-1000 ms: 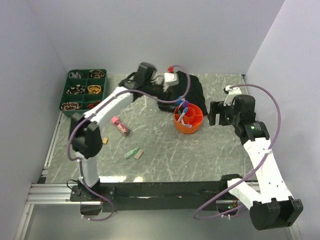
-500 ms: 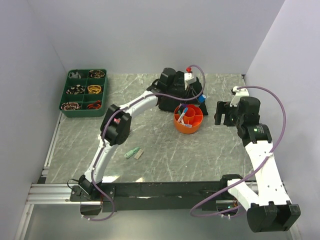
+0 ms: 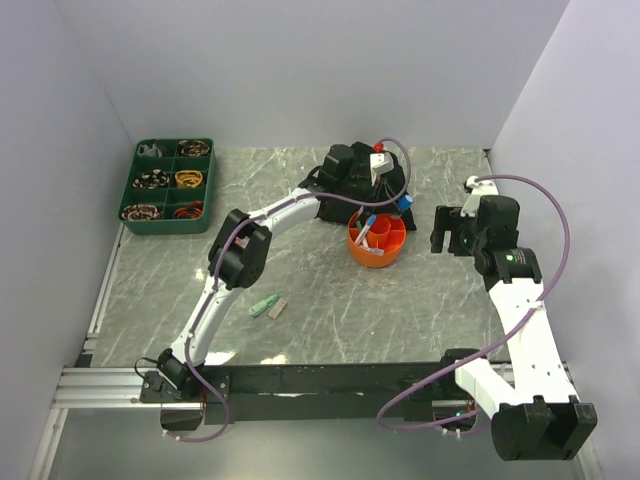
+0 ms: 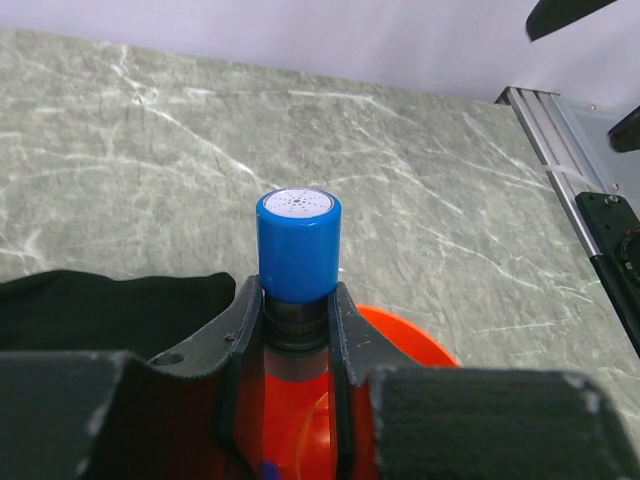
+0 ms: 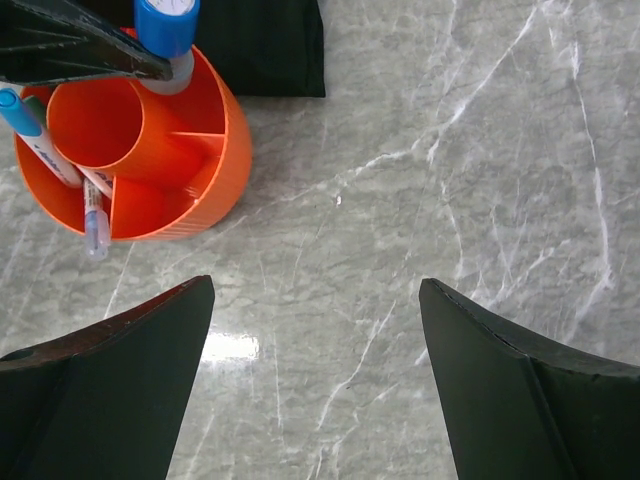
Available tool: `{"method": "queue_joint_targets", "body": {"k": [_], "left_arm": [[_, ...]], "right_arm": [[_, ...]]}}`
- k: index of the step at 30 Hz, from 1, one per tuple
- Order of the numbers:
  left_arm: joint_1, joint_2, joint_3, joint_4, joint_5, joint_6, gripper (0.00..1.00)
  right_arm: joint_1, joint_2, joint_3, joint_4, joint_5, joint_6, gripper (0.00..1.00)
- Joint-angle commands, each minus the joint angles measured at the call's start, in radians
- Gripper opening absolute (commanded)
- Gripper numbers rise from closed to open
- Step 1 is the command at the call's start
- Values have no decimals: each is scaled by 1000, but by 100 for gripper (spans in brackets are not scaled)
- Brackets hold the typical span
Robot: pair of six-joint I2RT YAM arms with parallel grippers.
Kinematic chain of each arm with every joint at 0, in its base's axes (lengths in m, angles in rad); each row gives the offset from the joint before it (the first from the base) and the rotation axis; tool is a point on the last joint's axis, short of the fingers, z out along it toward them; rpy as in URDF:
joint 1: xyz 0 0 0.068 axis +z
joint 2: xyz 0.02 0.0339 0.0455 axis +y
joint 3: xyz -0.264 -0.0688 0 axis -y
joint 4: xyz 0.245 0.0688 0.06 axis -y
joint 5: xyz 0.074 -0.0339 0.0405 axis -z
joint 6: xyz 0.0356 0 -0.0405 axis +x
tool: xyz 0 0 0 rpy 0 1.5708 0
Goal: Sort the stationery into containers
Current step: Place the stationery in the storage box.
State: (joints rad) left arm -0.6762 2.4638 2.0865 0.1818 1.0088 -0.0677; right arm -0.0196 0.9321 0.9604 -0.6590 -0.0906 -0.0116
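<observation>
Left pincer (image 4: 298,300) clamped on a blue-capped marker (image 4: 298,240), cap poking past the fingertips. It's held right over the far rim of the orange tub (image 5: 215,190), presumably lined up for a drop into a divider slot. Right pincer (image 5: 315,330) wide apart, empty, beside the tub, likely keeping clear. Small green piece (image 3: 263,305) and tan eraser (image 3: 278,309) unsorted on the worktop (image 3: 400,310).

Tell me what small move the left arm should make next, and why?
Probably lower a little and then open. The left gripper is shut on a blue-capped marker, held upright just above the far part of the orange tub, which holds pens. A release from there would likely land inside.
</observation>
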Motion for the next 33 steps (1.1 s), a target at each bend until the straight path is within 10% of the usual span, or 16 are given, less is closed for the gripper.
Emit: {"method": "queue_joint_targets", "body": {"k": [1,24,33], "left_arm": [[-3,18,32,31,19,5,18],[6,-295,-106,99,27,132,56],[93,-600,-250,-235,-81,186,59]], "right_arm": [[-8,5,1,18,5,6,92],[-9,46,61,-7,-57,-1,93],[98,106,208,-47,-239,-86,91]]}}
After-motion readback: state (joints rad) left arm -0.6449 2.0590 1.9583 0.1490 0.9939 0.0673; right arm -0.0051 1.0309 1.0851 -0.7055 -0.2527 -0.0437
